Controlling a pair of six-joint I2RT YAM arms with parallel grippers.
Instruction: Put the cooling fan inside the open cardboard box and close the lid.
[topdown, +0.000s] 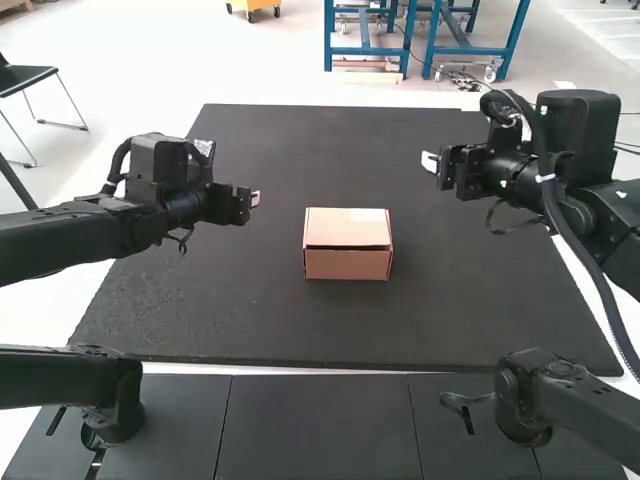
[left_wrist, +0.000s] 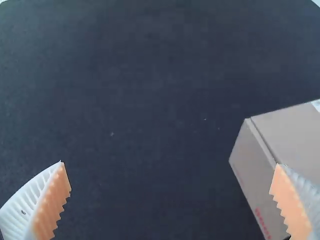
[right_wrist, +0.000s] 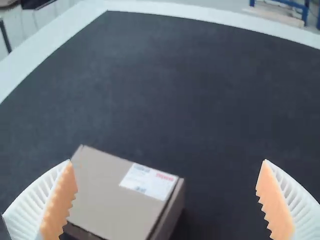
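1. Now spotting the cardboard box (topdown: 347, 243) dead centre on the black mat (topdown: 250, 320), lid down flat, white label on top.
2. Finding bare mat on every side of it, with the box well short of any mat edge. Noting pale table (topdown: 45, 315) past the mat's left edge.
3. Picking out the left gripper (topdown: 252, 199) hanging left of the box, raised over the mat, apart from the cardboard, jaws spread wide.
4. From the left wrist, catching a box (left_wrist: 285, 145) corner just behind one orange pad (left_wrist: 287, 200), with open mat across the rest of the gap.
5. Picking out the right gripper (topdown: 432, 165) off to the right and a little farther back, also raised, touching nothing, jaws wide apart.
6. From the right wrist, catching the box (right_wrist: 125, 195) below, between the ribbed white fingers (right_wrist: 30, 210) and closer to one of them. Seeing mat run out beyond to a pale border.
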